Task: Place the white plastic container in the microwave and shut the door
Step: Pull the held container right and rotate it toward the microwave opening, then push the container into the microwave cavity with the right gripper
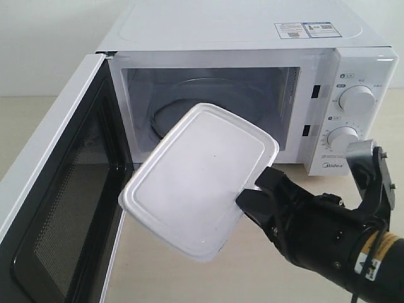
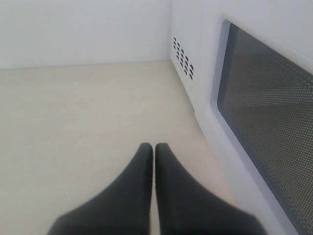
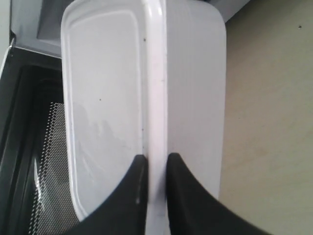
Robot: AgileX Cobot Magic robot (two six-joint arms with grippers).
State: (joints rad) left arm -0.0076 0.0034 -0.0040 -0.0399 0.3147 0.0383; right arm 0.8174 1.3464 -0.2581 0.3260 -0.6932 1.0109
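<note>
While the door [image 1: 57, 189] is standing wide open on the left, the right gripper [image 1: 254, 190] is pinching the rim of the white plastic container [image 1: 199, 180] along one long side. It is holding the container tilted in the air just in front of the cavity of the microwave [image 1: 240, 28], not yet inside. The left gripper [image 2: 154, 152] is pointing along the table [image 2: 73, 122] beside the door's outer face, fingers pressed together, gripping nothing.

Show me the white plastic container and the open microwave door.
White rectangular plastic container [image 1: 199, 180], exterior view, centre of its lid.
Open white microwave door [image 1: 69, 214], exterior view, black mesh inner face.
</note>
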